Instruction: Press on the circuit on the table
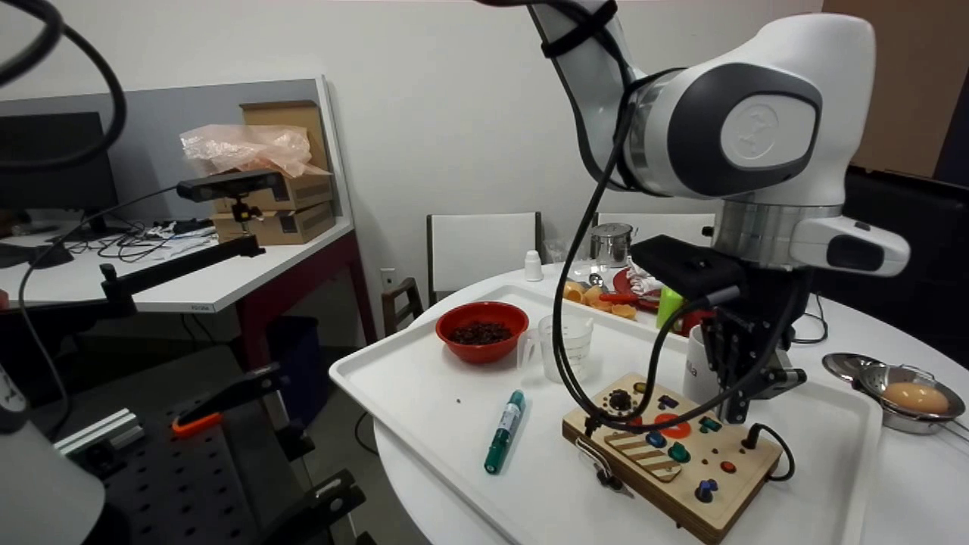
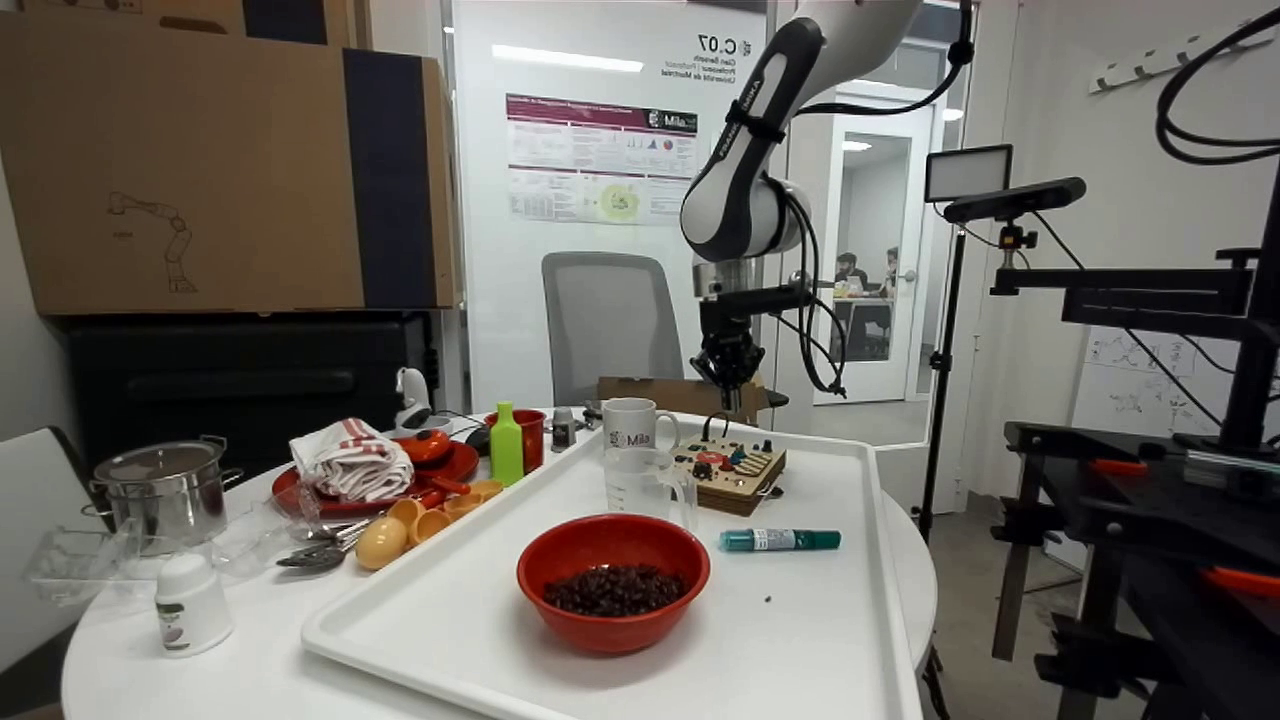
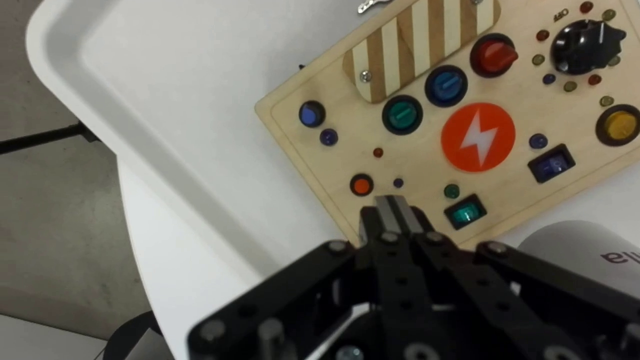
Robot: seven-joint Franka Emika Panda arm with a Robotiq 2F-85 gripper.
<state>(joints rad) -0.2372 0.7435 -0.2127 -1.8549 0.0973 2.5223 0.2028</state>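
The circuit (image 1: 693, 471) is a flat light-wood board with coloured buttons, knobs and switches. It lies on a white tray with a raised rim, on the white table. The circuit also shows in an exterior view (image 2: 728, 468) and fills the upper right of the wrist view (image 3: 430, 155). My gripper (image 3: 392, 201) points down with its fingers together and nothing between them. It hangs over the board's end, near the orange button (image 3: 361, 185) and the green rocker switch (image 3: 465, 212). In an exterior view the fingertips (image 2: 732, 400) appear above the board, apart from it.
A white mug (image 2: 622, 424) stands beside the board, close to the gripper. A clear measuring cup (image 1: 569, 347), a red bowl (image 1: 484, 353) of dark beans and a green marker (image 1: 504, 433) stand or lie nearby. A black cable (image 1: 789, 458) loops from the board's end.
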